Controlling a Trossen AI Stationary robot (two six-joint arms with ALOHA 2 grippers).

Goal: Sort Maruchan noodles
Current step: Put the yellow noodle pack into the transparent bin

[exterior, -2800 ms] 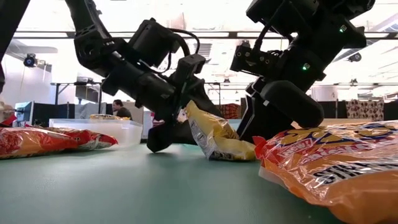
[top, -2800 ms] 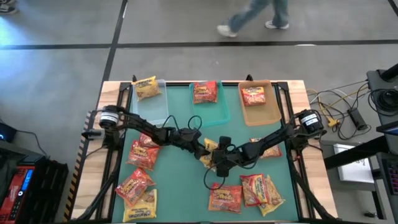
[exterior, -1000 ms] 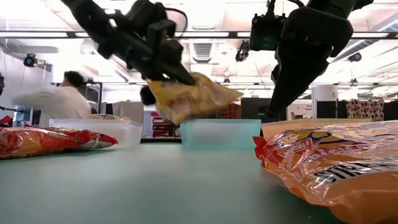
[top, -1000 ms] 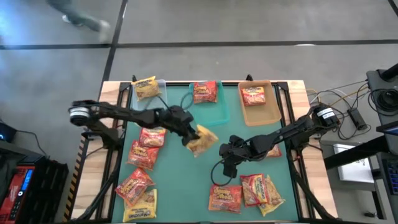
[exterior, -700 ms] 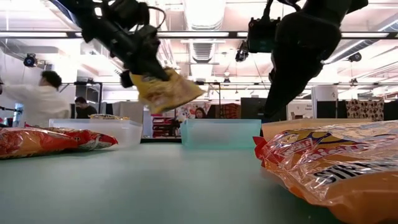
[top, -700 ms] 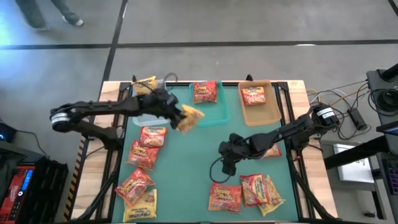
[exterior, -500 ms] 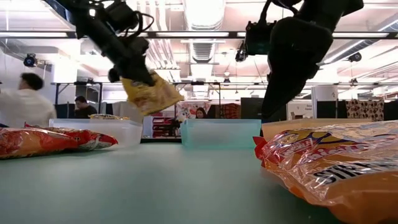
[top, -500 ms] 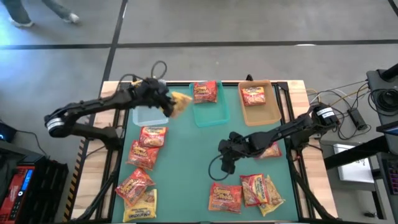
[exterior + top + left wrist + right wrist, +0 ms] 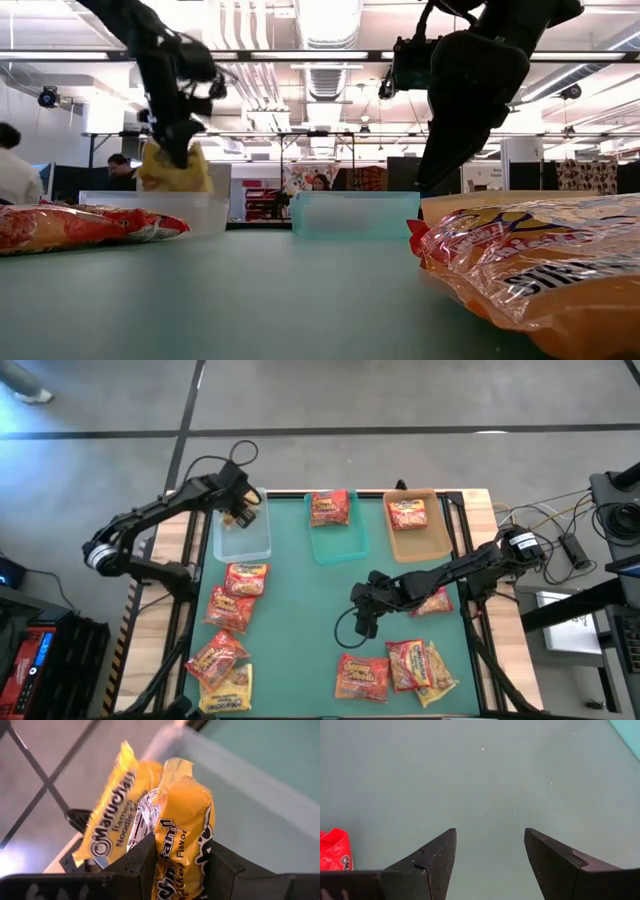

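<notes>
Got my left claw [image 9: 177, 862] pinching a yellow packet [image 9: 182, 835] over the clear tray [image 9: 243, 535], another yellow one [image 9: 112, 820] already inside. Light, crinkly, slippery stuff; I'd say grab mid-body. Right claw [image 9: 490, 852] hangs spread above the surface [image 9: 300, 620].

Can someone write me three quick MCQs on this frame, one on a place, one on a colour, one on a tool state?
1. Where is the left tool?
A. over the clear tray
B. over the tan tray
C. at the near table edge

2. What colour is the packet in the left tool?
A. red
B. yellow
C. green

3. How is the right tool?
A. shut on a red packet
B. shut and empty
C. open and empty

Key: 1 A, the high view puts it above the clear tray. 2 B, the left wrist view shows a yellow packet between the fingers. 3 C, its wrist view shows only bare mat between spread fingers.
</notes>
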